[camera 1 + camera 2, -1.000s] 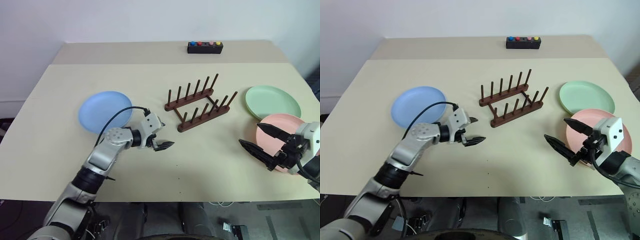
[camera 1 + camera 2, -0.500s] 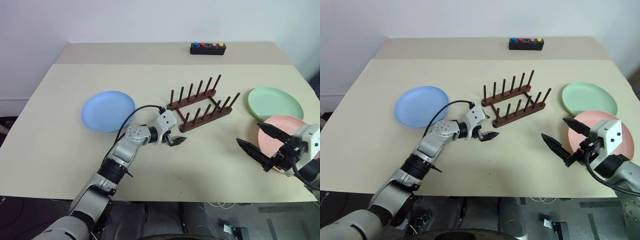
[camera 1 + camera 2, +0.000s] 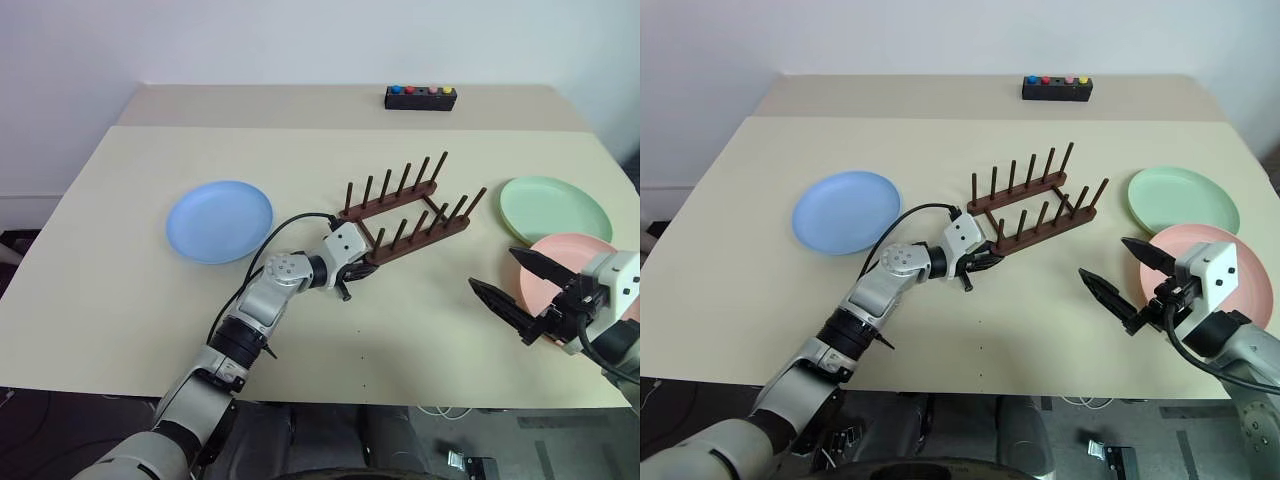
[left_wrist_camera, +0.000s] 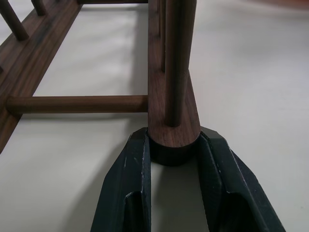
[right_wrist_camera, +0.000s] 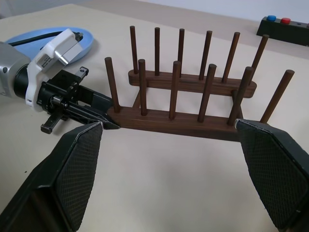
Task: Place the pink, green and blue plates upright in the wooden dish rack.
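Left claw (image 4: 174,159) grips one rack (image 3: 405,212); three plates lie flat.

My work surface: one beige table (image 3: 150,290) in two sections, a seam running across its far part. Behind it stood a plain white wall (image 3: 300,40). Below the near edge lay grey floor (image 3: 560,450) with loose cables. Light was even.

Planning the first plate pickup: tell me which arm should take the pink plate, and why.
Right, probably. The right pincer hangs open just beside the pink plate at the table's right edge. The left pincer is shut on the end of the rack, far from that plate.
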Robot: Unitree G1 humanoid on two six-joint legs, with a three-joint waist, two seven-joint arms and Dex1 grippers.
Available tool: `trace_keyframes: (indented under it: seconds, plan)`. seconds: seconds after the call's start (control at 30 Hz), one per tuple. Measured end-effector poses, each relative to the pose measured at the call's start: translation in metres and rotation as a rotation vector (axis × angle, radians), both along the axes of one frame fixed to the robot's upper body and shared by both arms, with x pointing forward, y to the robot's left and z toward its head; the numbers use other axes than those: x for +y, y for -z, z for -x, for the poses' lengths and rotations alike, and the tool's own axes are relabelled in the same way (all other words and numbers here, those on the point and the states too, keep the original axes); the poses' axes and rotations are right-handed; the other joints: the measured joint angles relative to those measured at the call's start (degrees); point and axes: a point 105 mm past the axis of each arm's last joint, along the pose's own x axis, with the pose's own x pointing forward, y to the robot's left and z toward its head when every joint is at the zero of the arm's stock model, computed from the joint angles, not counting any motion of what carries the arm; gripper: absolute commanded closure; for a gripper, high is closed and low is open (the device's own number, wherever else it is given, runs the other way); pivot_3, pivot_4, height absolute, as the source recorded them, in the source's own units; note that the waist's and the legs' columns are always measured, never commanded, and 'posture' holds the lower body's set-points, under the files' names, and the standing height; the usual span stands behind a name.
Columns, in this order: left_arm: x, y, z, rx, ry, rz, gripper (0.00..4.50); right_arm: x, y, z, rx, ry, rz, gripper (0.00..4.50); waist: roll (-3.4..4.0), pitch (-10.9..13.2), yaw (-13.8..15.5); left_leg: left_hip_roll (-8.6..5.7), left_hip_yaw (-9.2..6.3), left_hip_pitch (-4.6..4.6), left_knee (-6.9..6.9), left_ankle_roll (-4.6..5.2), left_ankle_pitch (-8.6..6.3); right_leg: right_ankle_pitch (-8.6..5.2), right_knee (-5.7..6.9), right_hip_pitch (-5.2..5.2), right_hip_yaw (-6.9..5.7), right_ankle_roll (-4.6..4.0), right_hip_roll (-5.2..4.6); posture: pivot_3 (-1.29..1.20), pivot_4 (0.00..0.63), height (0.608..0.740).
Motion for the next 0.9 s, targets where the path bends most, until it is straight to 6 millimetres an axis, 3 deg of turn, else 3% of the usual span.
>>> trace_keyframes:
  seconds: [0.2,0.47,0.9]
  plan:
    - [0.021,0.0,0.012,-0.072,0.133,-0.011,3.81,-0.005,-0.001,0.005,0.004,0.006,0.002,0.0,0.01,0.0,-0.7,0.02,0.01,-0.03,-0.16,0.0,0.0,-0.01,0.0,-0.11,0.01,-0.01,0.01,0.0,0.15,0.74]
    - [0.048,0.004,0.035,-0.023,0.345,-0.062,3.81,-0.018,-0.003,0.016,0.031,0.012,0.023,0.0,0.01,0.0,-1.3,0.02,0.01,-0.04,-0.07,0.02,-0.01,-0.01,0.0,-0.06,0.0,-0.02,0.0,0.0,0.15,0.74]
    - [0.029,0.006,0.046,-0.013,0.418,-0.042,3.81,-0.019,0.0,0.018,0.047,0.014,0.022,0.0,0.01,0.0,-1.2,0.02,0.0,-0.05,-0.07,0.02,-0.01,-0.02,0.0,-0.08,0.0,-0.01,0.0,0.0,0.15,0.74]
